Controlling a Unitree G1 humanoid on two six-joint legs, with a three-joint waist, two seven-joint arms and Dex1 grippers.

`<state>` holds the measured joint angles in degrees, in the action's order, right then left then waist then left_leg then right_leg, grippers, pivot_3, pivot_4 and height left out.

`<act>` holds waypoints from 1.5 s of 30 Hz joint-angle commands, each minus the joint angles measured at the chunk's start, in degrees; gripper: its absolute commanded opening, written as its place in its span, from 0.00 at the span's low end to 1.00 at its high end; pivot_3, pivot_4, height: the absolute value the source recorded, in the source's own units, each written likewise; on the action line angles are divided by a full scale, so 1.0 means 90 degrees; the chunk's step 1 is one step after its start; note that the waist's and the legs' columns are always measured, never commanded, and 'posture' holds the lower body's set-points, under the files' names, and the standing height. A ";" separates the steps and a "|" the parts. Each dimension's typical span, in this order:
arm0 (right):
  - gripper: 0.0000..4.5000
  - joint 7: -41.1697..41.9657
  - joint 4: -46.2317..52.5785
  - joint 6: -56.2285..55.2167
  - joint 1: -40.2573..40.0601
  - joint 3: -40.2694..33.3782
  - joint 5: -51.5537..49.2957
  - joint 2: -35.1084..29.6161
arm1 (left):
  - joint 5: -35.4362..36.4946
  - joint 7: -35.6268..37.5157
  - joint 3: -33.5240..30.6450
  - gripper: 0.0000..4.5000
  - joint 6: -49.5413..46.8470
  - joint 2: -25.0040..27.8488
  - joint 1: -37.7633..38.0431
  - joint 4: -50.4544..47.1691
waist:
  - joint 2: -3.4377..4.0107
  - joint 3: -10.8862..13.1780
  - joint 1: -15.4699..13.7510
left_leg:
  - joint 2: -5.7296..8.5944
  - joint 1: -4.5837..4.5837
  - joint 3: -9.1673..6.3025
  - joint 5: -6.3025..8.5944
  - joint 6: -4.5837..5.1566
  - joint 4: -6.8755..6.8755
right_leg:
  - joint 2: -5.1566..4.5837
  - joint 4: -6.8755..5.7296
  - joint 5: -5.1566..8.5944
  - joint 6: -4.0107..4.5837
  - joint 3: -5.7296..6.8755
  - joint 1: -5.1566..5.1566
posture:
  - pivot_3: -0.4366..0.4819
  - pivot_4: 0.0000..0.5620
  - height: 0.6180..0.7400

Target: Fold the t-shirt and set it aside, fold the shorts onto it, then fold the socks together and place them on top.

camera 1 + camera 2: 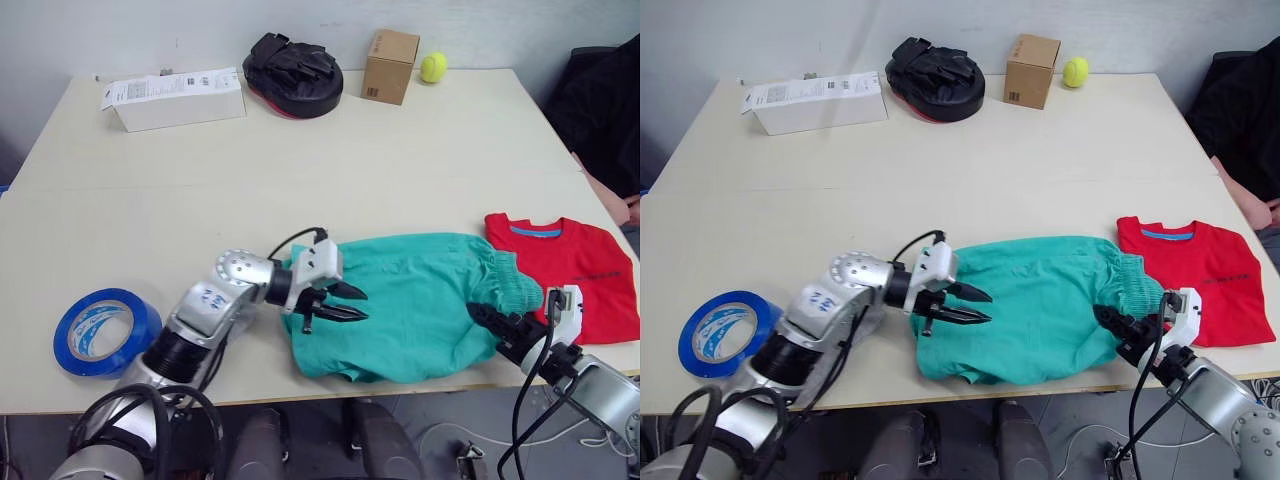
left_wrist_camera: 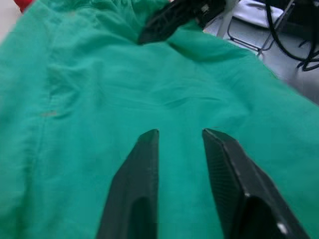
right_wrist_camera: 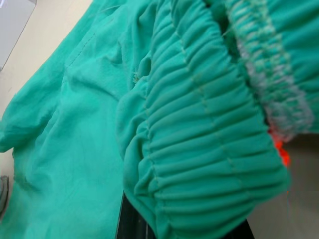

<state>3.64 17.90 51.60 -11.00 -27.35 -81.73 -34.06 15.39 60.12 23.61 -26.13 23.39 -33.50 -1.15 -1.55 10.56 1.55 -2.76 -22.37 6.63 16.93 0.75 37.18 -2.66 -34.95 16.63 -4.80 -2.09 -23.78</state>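
The teal-green shorts (image 1: 415, 305) lie bunched near the table's front edge. Just right of them the red t-shirt (image 1: 575, 270) lies folded flat with its blue collar band showing. My left gripper (image 1: 345, 303) hovers over the left part of the shorts, open, with nothing between its fingers (image 2: 137, 184). My right gripper (image 1: 488, 320) is at the shorts' right side, shut on the gathered elastic hem (image 3: 209, 149). The socks show partly beneath my left arm.
A blue tape roll (image 1: 100, 332) sits at the front left. Along the far edge stand a white box (image 1: 175, 97), a black padded item (image 1: 293, 72), a cardboard box (image 1: 390, 65) and a tennis ball (image 1: 433, 67). A person's arm (image 1: 612, 200) shows at the right.
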 commanded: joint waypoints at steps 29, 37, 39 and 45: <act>0.00 0.3638 0.2541 -0.1444 0.1222 0.2157 0.3717 -0.1642 | -0.1315 -0.0656 -0.0093 0.01 0.1088 -0.0831 -0.0017 0.1591 | 0.0001 -0.0002 0.0001 | 0.0004 0.0006 -0.0006 -0.0009 0.0017 0.0025 | 0.0002 -0.0015 -0.0014 -0.0022 0.0002 0.0013 | 0.48 0.27 1.00; 0.00 0.4380 0.2160 -0.1679 0.2144 0.3386 0.4584 -0.1469 | -0.1370 -0.0793 -0.0120 0.01 0.1038 -0.0786 0.0142 0.1359 | 0.0000 -0.0001 0.0003 | 0.0003 0.0014 -0.0005 -0.0010 0.0015 0.0040 | -0.0001 -0.0049 -0.0009 -0.0014 0.0002 0.0011 | 0.48 0.27 1.00; 0.00 0.4532 0.2029 -0.1736 0.2334 0.3662 0.4847 -0.1446 | -0.1371 -0.0824 -0.0132 0.01 0.1018 -0.0764 0.0169 0.1299 | 0.0000 -0.0001 0.0002 | 0.0003 0.0016 -0.0007 -0.0010 0.0014 0.0044 | -0.0001 -0.0053 -0.0006 -0.0009 0.0004 0.0011 | 0.48 0.27 1.00; 0.00 0.4741 0.1677 -0.1963 0.2539 0.4023 0.5465 -0.1306 | -0.1277 -0.0915 -0.0288 0.01 0.0840 -0.0639 0.0281 0.1006 | 0.0000 -0.0001 0.0004 | 0.0003 0.0016 -0.0006 -0.0009 0.0012 0.0046 | -0.0005 -0.0061 -0.0003 -0.0004 0.0004 0.0009 | 0.48 0.27 1.00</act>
<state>45.46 32.89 35.76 11.18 8.68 -33.65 -46.41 4.17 52.69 22.27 -17.67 16.89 -31.85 9.27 -1.55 10.55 1.58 -2.75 -22.22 6.58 16.85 0.86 37.59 -2.71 -35.52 16.61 -4.80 -2.05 -23.71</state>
